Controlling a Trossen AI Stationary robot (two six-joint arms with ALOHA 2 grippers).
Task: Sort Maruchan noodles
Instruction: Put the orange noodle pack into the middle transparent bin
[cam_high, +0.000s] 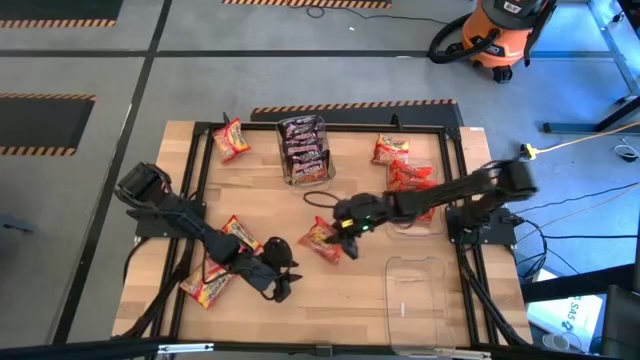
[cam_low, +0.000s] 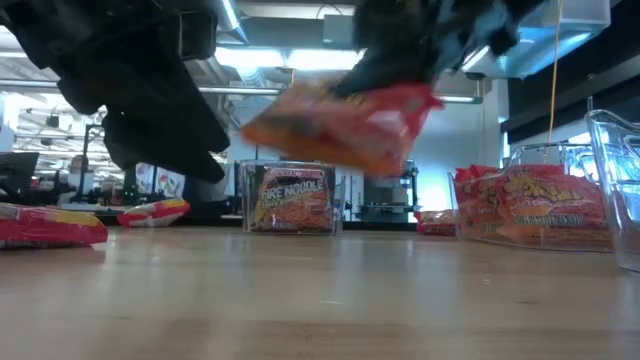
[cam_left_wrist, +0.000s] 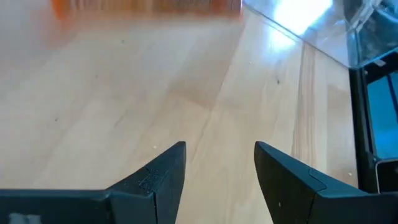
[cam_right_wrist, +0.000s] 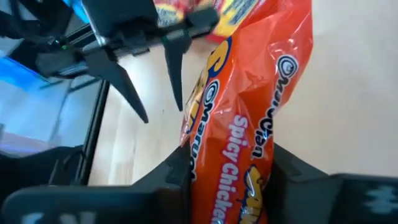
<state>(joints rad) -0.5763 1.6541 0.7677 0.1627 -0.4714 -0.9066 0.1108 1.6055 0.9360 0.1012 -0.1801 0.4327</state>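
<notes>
A red-orange Spicy Chicken packet (cam_right_wrist: 239, 124) is clamped in the right claw (cam_high: 345, 228) and held clear of the bench (cam_high: 350, 290) at frame centre in the high view; a pick-and-carry step is judged in hand. Next, a carry to the bin of red packets (cam_high: 410, 185) at right is judged likely. The left claw (cam_left_wrist: 217, 171), fingers apart and empty, hangs low at lower left, near loose packets (cam_high: 225, 260). A bin of dark packets (cam_high: 305, 148) at upper centre and an empty clear bin (cam_high: 415, 295) at lower right flank the route.

Right hand (cam_high: 345, 238) clamped mid-table; left hand (cam_high: 285, 287) open, low.
</notes>
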